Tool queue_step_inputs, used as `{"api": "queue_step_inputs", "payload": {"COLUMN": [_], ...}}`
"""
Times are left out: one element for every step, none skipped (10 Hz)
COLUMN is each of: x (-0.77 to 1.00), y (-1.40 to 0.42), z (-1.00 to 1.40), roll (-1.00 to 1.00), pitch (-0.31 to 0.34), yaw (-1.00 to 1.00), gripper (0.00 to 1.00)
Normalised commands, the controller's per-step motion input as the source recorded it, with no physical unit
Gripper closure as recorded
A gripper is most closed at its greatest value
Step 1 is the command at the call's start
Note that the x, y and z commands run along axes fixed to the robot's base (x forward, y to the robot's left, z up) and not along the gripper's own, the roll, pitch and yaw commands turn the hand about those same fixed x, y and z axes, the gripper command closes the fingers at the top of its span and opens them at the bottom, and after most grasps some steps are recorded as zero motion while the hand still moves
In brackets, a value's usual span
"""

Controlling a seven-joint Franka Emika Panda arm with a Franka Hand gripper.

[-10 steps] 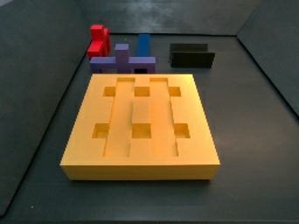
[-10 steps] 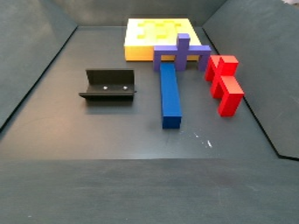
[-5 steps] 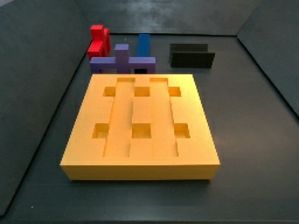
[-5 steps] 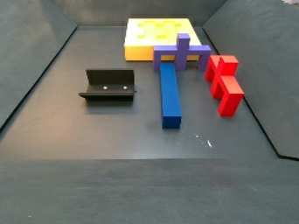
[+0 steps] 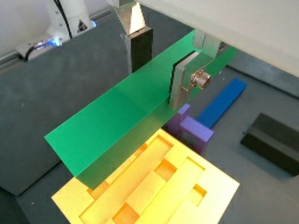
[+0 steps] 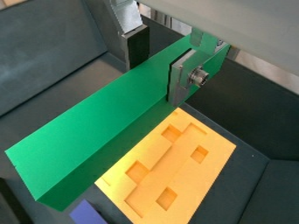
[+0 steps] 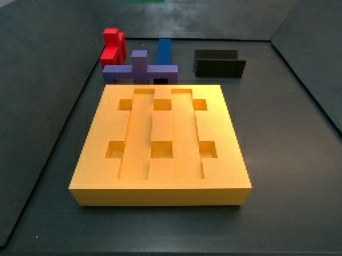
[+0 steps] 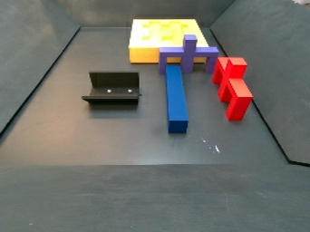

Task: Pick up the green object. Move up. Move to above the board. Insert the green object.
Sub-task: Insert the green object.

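Little has changed in either side view over the last second: the large flat orange-yellow grooved board (image 7: pixel 160 145) with its six square holes lies empty, and no arm appears there, only a sliver of the green piece, now at the top edge of one view.

Both wrist views tell you where they are. The two-finger gripper (image 5: pixel 163 54) hangs well above the floor, its flat silver fingers (image 6: pixel 181 74) clenched on the long bright-green blocky bar (image 5: pixel 122 109), one plate on each flank. The jaws stand only as far apart as the bar is thick. The bar reaches out from the gripper over the board (image 6: pixel 176 162) below, apart from it.

Judging by this, the pick-up and lift are done and you are at or near the spot above the board; lowering and inserting remain.

On the floor lie a purple block (image 7: pixel 139 71), a blue bar (image 8: pixel 177 95), red blocks (image 8: pixel 233 83) and the dark L-shaped fixture (image 8: pixel 112 88).
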Motion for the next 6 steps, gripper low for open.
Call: {"api": "queue_step_inputs", "payload": {"x": [-0.17,-0.17,-0.39,-0.25,-0.21,-0.33], "y": [0.00,0.00,-0.31,-0.36,-0.31,-0.31], "z": [-0.56,-0.57,-0.83,-0.87,-0.89,-0.76], "roll": [-0.26,-0.26,0.00,0.01,0.00,-0.01], "pitch": [-0.093,-0.094,-0.140,-0.093,-0.081,-0.117], "yaw": [0.00,0.00,0.14,0.13,0.15,0.12], "gripper": [1.00,1.00,1.00,1.00,1.00,1.00]}}
